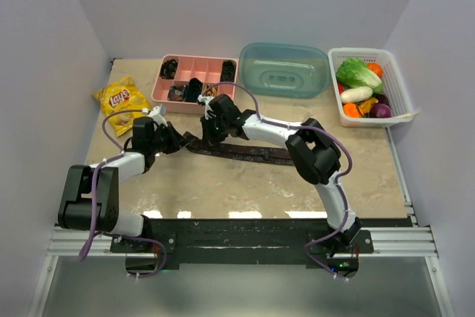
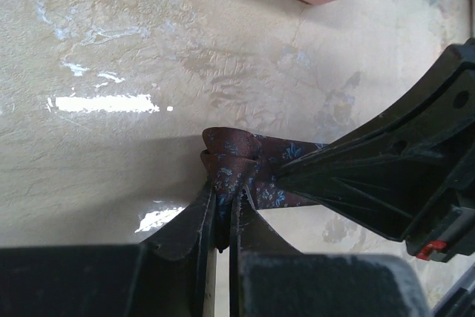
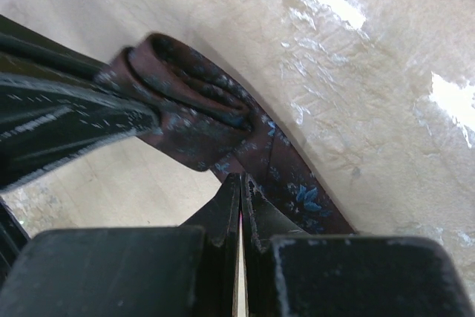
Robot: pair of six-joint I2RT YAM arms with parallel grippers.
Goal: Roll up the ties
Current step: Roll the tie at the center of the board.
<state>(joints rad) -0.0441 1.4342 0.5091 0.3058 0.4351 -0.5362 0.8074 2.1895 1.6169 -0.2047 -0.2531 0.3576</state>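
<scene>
Across the middle of the table (image 1: 223, 183), top view: the tie (image 1: 256, 154) lies flat, running left to right, its left end bunched up between my two grippers. My left gripper (image 1: 178, 143) meets that end from the left. My right gripper (image 1: 207, 133) sits just beside it, toward the far edge. A pink tray (image 1: 194, 79), a teal container (image 1: 286, 70) and a white basket (image 1: 371, 87) line the far edge, and a chips bag (image 1: 121, 98) lies near the far left corner. All are apart from the tie.

Left wrist view: my fingers (image 2: 194, 220) pinch the folded end of the tie, and a small loop of fabric stands just past their tips. The right gripper's black finger lies against the fabric from the right.

Right wrist view: my fingers (image 3: 223, 217) are pressed together, tips at the tie's edge beside the fold. I cannot tell whether any fabric is caught between them.
</scene>
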